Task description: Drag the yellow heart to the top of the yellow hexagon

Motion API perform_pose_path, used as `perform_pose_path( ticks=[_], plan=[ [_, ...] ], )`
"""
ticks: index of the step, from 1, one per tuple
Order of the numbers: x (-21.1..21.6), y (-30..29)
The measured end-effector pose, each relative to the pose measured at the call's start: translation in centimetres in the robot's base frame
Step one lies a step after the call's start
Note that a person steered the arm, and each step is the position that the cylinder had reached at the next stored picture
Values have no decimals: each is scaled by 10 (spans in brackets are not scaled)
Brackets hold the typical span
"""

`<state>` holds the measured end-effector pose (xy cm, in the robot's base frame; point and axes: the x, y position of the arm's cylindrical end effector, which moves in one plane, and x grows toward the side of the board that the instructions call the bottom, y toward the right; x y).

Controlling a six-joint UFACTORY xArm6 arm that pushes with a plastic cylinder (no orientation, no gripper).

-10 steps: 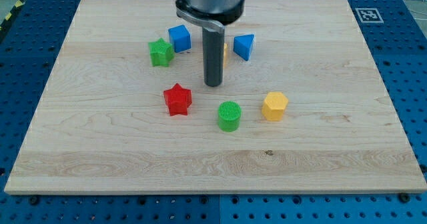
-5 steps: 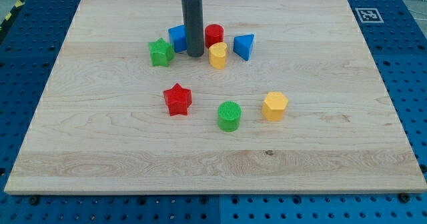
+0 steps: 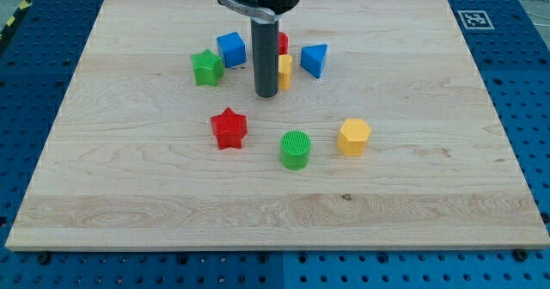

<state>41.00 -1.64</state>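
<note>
The yellow heart [image 3: 284, 70] sits near the view's top centre, partly hidden behind my rod. My tip [image 3: 265, 94] rests on the board just left of and below the heart, close to or touching its left side. The yellow hexagon [image 3: 354, 138] lies lower and to the right, well apart from the heart. No gripper is present.
A red cylinder [image 3: 282, 41] peeks out behind the rod above the heart. A blue triangle [image 3: 314, 60] is right of the heart, a blue cube [image 3: 231, 48] and green star [image 3: 206, 67] to its left. A red star [image 3: 229, 128] and green cylinder [image 3: 295, 149] lie lower.
My tip moved from between the blue cube and the heart down and to the right, now beside the heart's lower left. The heart looks unmoved.
</note>
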Motion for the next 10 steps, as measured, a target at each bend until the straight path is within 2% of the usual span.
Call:
perform_pose_path(
  ticks=[1,2,3,5,8,9,10],
  plan=[
    [-7,-7],
    [-46,-7],
    [-61,-7],
    [-60,17],
    [41,87],
    [50,89],
    [45,51]
  ],
)
